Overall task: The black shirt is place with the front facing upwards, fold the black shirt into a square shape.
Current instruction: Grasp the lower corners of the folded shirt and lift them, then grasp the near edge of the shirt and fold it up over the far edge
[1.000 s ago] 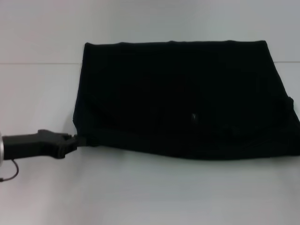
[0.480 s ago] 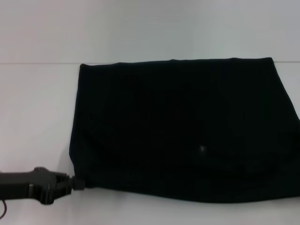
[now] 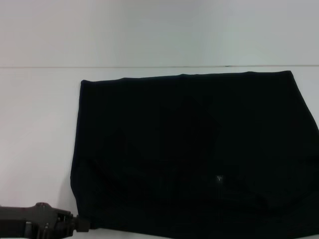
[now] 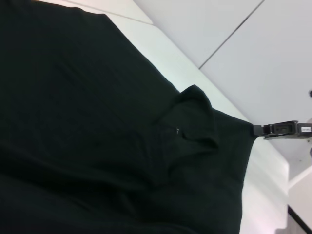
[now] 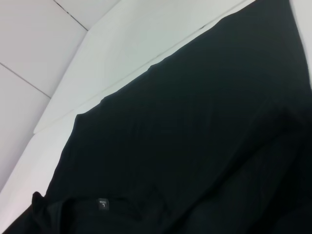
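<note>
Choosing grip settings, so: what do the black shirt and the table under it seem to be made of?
The black shirt looks like soft matte knit cloth: it drapes and creases, with no shine. The table seems a smooth, hard white surface, possibly laminate, with a faint sheen. The left gripper pinches the shirt's near corner.

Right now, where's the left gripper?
In the head view the left gripper sits at the lower left, pinching the near left corner of the black shirt on the white table.

The black shirt (image 3: 194, 154) lies spread across the bench (image 3: 40, 124), filling its middle out toward three o'clock. The left pincer (image 3: 82, 225) sits at the shirt's seven o'clock corner, touching it.
</note>
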`<state>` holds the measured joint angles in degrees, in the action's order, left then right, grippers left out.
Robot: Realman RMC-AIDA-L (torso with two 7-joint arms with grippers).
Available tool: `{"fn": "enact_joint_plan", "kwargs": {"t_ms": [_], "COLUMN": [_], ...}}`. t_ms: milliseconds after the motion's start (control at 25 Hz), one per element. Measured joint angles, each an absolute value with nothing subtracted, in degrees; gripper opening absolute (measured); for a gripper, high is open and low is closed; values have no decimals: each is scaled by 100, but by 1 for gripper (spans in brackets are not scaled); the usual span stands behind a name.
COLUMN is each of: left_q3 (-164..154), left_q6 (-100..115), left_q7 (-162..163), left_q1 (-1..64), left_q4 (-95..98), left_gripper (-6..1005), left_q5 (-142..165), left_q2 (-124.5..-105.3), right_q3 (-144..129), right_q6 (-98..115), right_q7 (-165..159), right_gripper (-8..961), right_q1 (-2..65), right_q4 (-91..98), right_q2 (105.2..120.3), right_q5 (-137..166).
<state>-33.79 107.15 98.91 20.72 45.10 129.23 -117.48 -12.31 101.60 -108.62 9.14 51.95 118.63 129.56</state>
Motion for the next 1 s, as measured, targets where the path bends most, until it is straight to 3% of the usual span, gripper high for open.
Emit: {"fn": "enact_joint_plan", "kwargs": {"t_ms": [1000], "left_q3": [-3361], "left_q6": [10852], "left_q7": [9946], "left_q1": [2282], "left_q4": [4279], "left_gripper": [42], "left_q5": [13059], "left_q2": [-11661], "right_q3": [-201], "right_q6": [10815], "right_q7": [-10431], "right_gripper": [50], "right_q1": [582], "right_q4": [5156], "right_q2": [11959], "right_q5": [13446]}}
